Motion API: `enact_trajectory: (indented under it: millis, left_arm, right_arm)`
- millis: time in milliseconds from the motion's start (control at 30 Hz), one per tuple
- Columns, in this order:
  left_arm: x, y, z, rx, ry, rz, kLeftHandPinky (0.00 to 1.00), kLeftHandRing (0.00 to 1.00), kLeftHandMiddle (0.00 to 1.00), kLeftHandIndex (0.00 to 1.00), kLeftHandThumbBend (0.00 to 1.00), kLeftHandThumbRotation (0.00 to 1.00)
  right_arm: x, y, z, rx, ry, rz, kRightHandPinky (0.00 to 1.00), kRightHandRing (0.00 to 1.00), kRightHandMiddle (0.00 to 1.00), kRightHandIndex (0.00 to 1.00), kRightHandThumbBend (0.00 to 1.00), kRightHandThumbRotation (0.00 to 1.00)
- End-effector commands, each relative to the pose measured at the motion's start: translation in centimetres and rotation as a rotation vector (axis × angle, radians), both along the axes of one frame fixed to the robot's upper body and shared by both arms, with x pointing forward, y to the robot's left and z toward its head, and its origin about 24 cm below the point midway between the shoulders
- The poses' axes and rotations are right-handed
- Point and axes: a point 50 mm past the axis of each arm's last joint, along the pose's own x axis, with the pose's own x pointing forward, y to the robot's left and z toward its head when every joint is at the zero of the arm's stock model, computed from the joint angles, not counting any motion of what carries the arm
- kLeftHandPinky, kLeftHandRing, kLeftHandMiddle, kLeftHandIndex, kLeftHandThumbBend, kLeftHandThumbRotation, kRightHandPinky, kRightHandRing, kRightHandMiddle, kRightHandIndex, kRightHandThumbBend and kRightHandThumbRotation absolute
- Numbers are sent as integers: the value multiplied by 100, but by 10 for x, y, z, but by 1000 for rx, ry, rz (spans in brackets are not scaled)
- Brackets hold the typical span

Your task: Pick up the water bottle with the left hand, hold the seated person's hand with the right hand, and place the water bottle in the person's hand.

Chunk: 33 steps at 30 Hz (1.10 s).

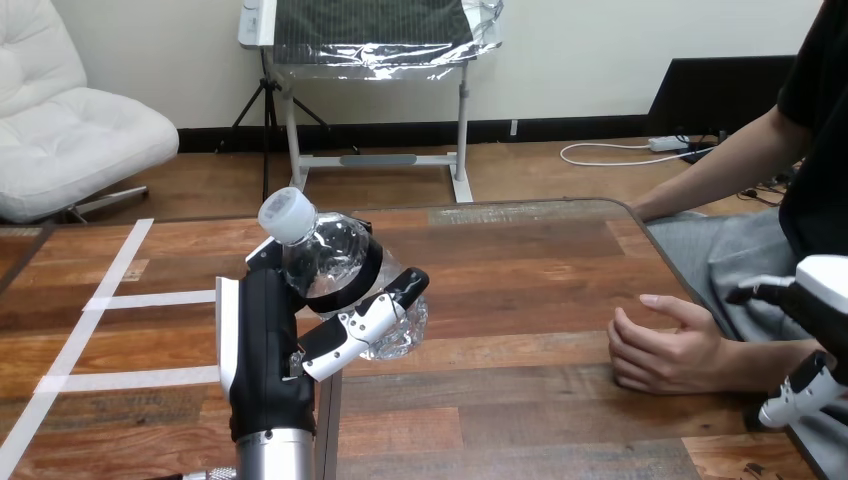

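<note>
Head view is showing you the wooden table [540,260] filling the lower frame. Your left hand [265,350], coming up from the bottom edge left of centre, is gripping the water bottle [330,255], fingers curled round its body. The bottle is tilting, cap toward the upper left, and looks lifted off the boards, so I am judging the pick-up done. The person's hand [665,350] is resting on the table at the lower right, loosely cupped, well apart from the bottle. Your right hand [820,285] is sitting at the right edge beside the person's wrist; you cannot tell whether it is clasping anything. The hold and the handover are looking unfinished.
</note>
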Motion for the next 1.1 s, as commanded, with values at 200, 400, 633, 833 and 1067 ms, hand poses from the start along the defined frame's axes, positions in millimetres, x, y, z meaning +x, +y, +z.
enact_trajectory:
  millis: [200,400,633,833,1067]
  left_arm:
    - [4,-9,30,-75,-147,0,40,42,46,50,60,0]
    - [4,-9,30,-73,-150,-1,40,42,46,50,60,0]
    - [3,-9,30,-82,-149,-2,40,42,46,50,61,0]
    - [3,-8,30,-73,-149,2,40,42,46,50,61,0]
    - [3,-7,30,-67,-149,5,40,42,46,50,60,0]
  right_arm:
    - [19,0,17,-64,-34,14,88,93,92,88,79,0]
    - [23,0,13,-74,-11,14,87,92,92,88,79,0]
    - [28,1,7,-74,6,16,87,92,92,87,78,0]
    - [34,0,2,-72,18,24,85,91,91,87,78,0]
    - [39,-1,-4,-74,38,26,84,90,91,86,78,0]
